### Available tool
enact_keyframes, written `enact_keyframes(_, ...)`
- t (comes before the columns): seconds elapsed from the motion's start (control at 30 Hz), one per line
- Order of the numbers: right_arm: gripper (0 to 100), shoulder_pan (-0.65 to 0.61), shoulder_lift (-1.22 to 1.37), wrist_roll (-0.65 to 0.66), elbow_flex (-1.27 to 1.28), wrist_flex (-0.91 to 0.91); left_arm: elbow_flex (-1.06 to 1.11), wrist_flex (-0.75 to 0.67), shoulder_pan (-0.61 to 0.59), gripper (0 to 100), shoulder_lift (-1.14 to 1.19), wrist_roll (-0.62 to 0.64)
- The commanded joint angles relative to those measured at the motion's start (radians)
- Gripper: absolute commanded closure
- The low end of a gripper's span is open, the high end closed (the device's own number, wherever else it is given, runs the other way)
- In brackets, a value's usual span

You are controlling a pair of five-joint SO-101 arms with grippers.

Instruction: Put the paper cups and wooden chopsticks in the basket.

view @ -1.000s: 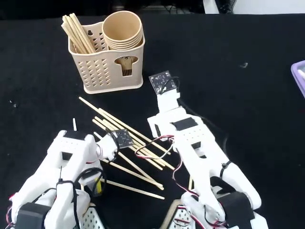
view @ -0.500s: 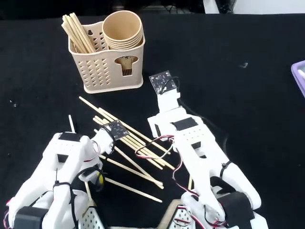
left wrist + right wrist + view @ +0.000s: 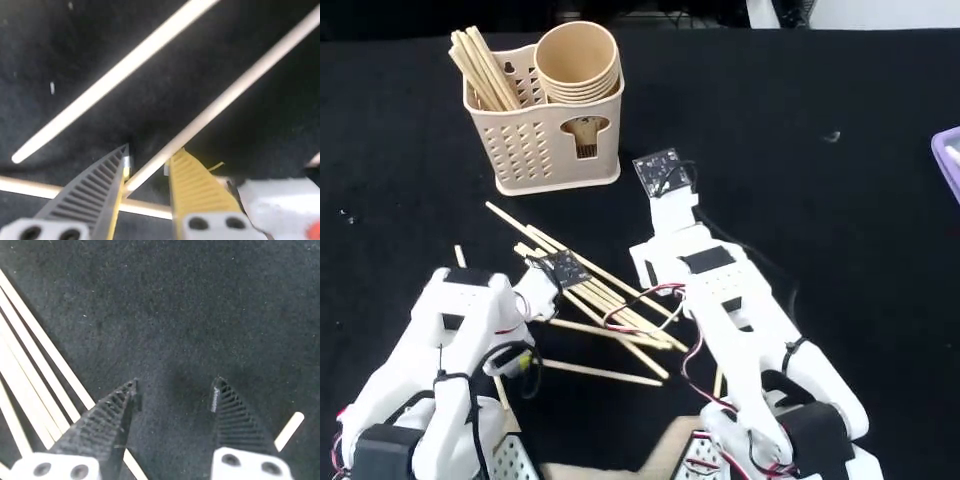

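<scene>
Eyes on the left pincer [image 3: 148,160]: it's parted only a little, and a chopstick [image 3: 240,85] runs right into the gap. The stick leans against the yellow finger [image 3: 195,190], with a dark sliver of tabletop [image 3: 800,200] showing between it and the grey finger [image 3: 95,190], so nothing is clamped yet.

Here's what your move turns on. The chopstick's long axis doesn't cross the gap squarely. It slants through, its near end tucked low between the two fingers and the rest running up and away past the yellow side. Close now and you'd catch it near its end, at an angle, so I'd expect it to swivel or droop when lifted. A second stick [image 3: 115,75] lies parallel on the grey side, well outside the fingers, and another [image 3: 30,187] passes crosswise beneath them, close enough that it could get dragged along.

Your right pincer [image 3: 175,387] hangs partly open over bare tabletop with nothing between its fingers. The loose chopsticks [image 3: 600,295] lie off to one side of it, so the left arm [image 3: 460,330] is the better placed of the two.

The basket [image 3: 535,150] stands beyond the pile, on the far side from both arms, with the paper cups [image 3: 578,60] stacked inside and several sticks [image 3: 485,70] standing in its other compartment. The cups look finished; the scattered sticks are what's left.
</scene>
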Motion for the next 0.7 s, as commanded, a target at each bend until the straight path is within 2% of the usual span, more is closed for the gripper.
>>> enact_keyframes(0.0, 76.9, 0.021, -0.042, -0.005, -0.053, -0.021, -0.088, 0.064, -0.022, 89, -0.012, 0.006)
enact_keyframes(0.23, 76.9, 0.021, -0.042, -0.005, -0.051, -0.021, -0.101, 0.060, -0.027, 89, -0.012, 0.006)
enact_keyframes(0.43, 76.9, 0.021, -0.041, -0.005, -0.051, -0.021, -0.110, -0.049, -0.030, 89, -0.012, 0.018)
enact_keyframes(0.57, 76.9, 0.021, -0.036, -0.005, -0.051, -0.021, -0.099, -0.149, -0.031, 89, -0.012, 0.123)
enact_keyframes(0.67, 76.9, 0.021, -0.035, -0.005, -0.050, -0.021, -0.110, -0.163, -0.031, 89, -0.012, 0.126)
